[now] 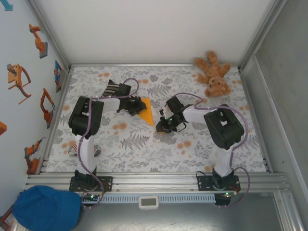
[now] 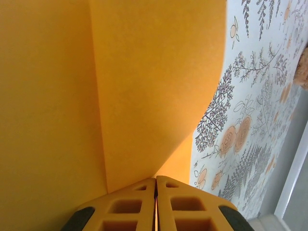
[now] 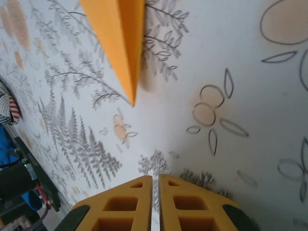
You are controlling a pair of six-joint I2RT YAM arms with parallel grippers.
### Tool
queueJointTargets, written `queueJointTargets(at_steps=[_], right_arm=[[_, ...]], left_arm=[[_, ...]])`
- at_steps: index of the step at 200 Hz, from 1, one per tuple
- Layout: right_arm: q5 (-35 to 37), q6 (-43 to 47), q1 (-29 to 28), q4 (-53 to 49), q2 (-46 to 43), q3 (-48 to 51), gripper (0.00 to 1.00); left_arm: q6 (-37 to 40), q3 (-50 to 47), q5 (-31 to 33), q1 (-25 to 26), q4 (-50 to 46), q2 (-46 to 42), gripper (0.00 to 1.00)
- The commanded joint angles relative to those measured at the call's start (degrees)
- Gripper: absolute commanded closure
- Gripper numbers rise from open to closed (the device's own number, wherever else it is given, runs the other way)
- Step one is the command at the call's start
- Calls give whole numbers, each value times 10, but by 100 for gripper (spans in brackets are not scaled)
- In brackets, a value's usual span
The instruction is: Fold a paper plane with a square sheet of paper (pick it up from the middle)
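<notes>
overhead camera, high behind both arm bases (image 1: 90,183), looks steeply down on the whole floral tabletop (image 1: 144,149). left wrist camera sits right behind its jaws, pressed close to the folded orange paper (image 2: 154,77). right wrist camera looks low across the tabletop; all three views share that paper.

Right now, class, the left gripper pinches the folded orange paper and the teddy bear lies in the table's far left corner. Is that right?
Not quite. The teddy bear lies in the far right corner, not the left; the top external view shows it. The left gripper does pinch the folded orange paper.
</notes>
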State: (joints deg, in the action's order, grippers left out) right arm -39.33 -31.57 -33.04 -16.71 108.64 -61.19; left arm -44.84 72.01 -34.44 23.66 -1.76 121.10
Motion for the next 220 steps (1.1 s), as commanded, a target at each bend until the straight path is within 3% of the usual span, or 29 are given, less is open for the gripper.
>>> queueJointTargets(at_steps=[1,65,114,175,220], right_arm=[[26,14,2,8,-45,-25,89],[47,-12,-9,29,83,-168,99],[57,-12,-10,6,143,-216,100],[55,1,-11,-32,170,-212,100],[24,30,-13,-39,133,-139,100]], left_arm=[[21,-15,56,-5,-69,37,91],[15,-13,51,0,-62,41,91],[12,-12,47,2,-62,43,91],[8,-11,55,1,-75,47,91],[5,-9,66,-2,-86,49,92]])
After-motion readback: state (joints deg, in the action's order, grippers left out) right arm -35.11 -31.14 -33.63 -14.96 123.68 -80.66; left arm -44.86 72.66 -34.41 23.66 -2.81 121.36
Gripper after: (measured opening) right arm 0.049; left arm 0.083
